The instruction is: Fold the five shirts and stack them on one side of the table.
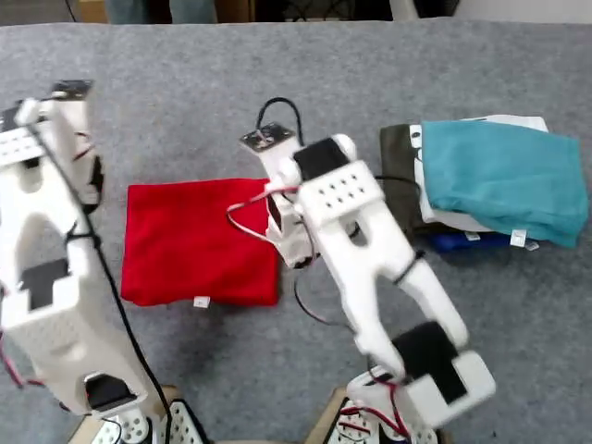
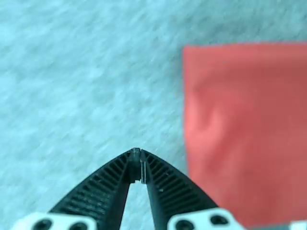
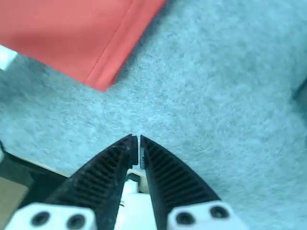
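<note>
A folded red shirt (image 1: 199, 242) lies flat at the middle left of the grey table. At the right sits a stack with a teal shirt (image 1: 504, 178) on top and olive (image 1: 396, 176), white (image 1: 518, 122) and blue (image 1: 462, 242) shirts under it. My left gripper (image 2: 135, 155) is shut and empty over bare table, apart from the red shirt's (image 2: 244, 129) edge. My right gripper (image 3: 135, 140) is shut and empty too, over the table just off a corner of the red shirt (image 3: 72, 33). The right arm (image 1: 361, 231) stands between the red shirt and the stack.
The left arm (image 1: 46, 231) stands along the table's left side. Cables (image 1: 277, 111) loop off the right arm's wrist. Bare grey table (image 1: 277, 65) stretches across the back and between the shirts.
</note>
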You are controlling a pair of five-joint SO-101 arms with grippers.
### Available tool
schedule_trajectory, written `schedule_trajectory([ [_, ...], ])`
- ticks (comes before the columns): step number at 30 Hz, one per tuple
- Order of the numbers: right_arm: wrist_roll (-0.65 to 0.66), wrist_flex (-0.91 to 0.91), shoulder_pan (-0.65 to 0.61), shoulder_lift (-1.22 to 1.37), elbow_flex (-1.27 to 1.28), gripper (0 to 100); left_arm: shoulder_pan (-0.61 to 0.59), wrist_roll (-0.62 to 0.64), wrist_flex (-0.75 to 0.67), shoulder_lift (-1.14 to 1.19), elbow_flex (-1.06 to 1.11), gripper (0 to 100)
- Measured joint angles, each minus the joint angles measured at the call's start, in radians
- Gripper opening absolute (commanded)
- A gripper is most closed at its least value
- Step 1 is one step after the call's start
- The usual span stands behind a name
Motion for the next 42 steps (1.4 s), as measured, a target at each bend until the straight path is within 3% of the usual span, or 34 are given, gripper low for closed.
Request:
schedule_trajectory([
  [4,-0.198,-0.068,-0.083,-0.06,0.117,5.9,-0.101,-0.04,-0.014,-0.19,0.204,3],
  [10,-0.433,-0.265,-0.203,-0.003,0.184,36.2,-0.219,-0.044,-0.129,-0.414,0.537,3],
  [13,-0.543,-0.35,-0.216,0.087,0.184,43.1,-0.261,-0.044,-0.172,-0.493,0.664,3],
  [20,-0.683,-0.522,-0.219,0.33,0.11,36.6,-0.275,-0.044,-0.213,-0.574,0.806,3],
  [27,-0.703,-0.58,-0.218,0.568,-0.035,19.3,-0.275,-0.044,-0.215,-0.577,0.806,3],
  [32,-0.652,-0.509,-0.218,0.611,-0.098,4.4,-0.275,-0.044,-0.215,-0.577,0.806,3],
  [42,-0.575,-0.253,-0.199,0.675,-0.258,1.4,-0.275,-0.044,-0.215,-0.577,0.806,3],
])
